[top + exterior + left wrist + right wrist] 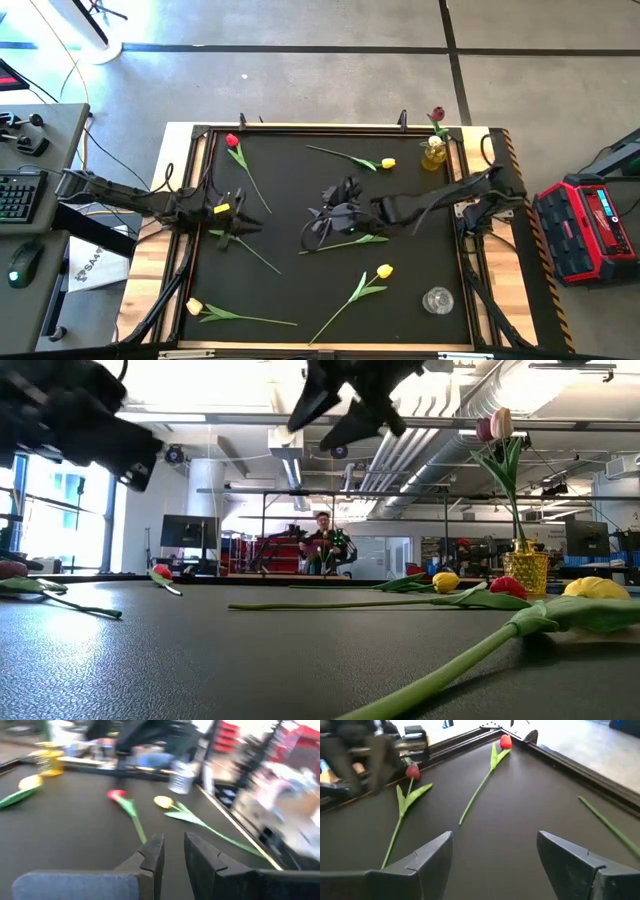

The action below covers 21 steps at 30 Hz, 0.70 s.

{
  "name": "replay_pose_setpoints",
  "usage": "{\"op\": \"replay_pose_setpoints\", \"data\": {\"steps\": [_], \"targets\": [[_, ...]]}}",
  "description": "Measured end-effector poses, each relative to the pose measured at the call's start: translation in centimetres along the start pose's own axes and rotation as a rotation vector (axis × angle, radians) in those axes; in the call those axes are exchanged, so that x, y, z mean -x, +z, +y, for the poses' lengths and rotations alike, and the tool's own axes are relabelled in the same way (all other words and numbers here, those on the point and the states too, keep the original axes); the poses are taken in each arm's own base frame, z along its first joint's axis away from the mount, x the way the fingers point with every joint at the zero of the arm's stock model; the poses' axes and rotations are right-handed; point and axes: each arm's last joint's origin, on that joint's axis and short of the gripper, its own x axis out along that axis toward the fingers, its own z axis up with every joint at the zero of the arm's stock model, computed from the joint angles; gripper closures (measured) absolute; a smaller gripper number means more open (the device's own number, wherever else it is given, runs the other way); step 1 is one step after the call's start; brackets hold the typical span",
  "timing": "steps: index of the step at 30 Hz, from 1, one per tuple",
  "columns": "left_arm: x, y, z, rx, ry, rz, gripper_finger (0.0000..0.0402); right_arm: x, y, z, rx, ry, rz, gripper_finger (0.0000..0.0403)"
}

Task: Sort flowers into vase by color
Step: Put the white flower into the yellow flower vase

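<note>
Several tulips lie flat on the black mat. A red one (pixel 232 140) is far left. A dark red one (pixel 412 771) lies by my left arm. A red-headed one (pixel 507 586) has its stem (pixel 345 241) below my right gripper. Yellow ones lie far (pixel 388 162) and near (pixel 384 271), and a cream one (pixel 194 306) lies near left. A dark red tulip (pixel 437 115) stands in the yellow vase (pixel 433 153). My left gripper (pixel 174 851) is narrowly open over the mat's left side (pixel 243 222). My right gripper (pixel 495 850) is wide open and raised over the middle (pixel 318 215). Both are empty.
A clear glass vase (pixel 437 300) stands near the mat's near right corner. A raised dark frame (pixel 330 128) rims the mat. A person (pixel 322 540) sits in the room beyond the far edge. Bare mat (pixel 300 190) lies between the two grippers.
</note>
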Motion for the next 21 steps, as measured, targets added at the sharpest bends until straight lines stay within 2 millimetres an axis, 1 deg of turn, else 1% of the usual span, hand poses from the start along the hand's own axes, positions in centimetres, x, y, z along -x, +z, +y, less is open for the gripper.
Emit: {"op": "replay_pose_setpoints", "data": {"steps": [3, 7, 12, 16, 18, 21], "targets": [[0.0, -0.8, -0.9, -0.067, -0.157, 0.086, 0.0341, -0.5, -0.1, 0.3, -0.017, 0.011, -0.019, 0.0128], [-0.2, -2.0, -2.3, -0.031, -0.270, 0.205, 0.0341, -0.3, 0.1, 0.5, -0.017, 0.025, -0.039, 0.0128], [-0.8, -3.2, -4.0, -0.034, -0.279, 0.286, 0.0341, -0.3, 0.3, 0.6, -0.039, 0.036, -0.052, 0.0128], [-1.1, -4.1, -5.4, -0.029, -0.333, 0.339, 0.0341, -0.4, 0.2, 0.7, -0.116, 0.058, -0.038, 0.0128], [-1.1, -4.5, -6.1, -0.008, -0.357, 0.379, 0.0341, -0.2, 0.2, 0.9, -0.147, 0.071, -0.047, 0.0128], [-1.5, -4.7, -7.5, 0.009, -0.392, 0.435, 0.0341, 0.3, 0.4, 1.6, -0.169, 0.109, -0.078, 0.0128]]}}
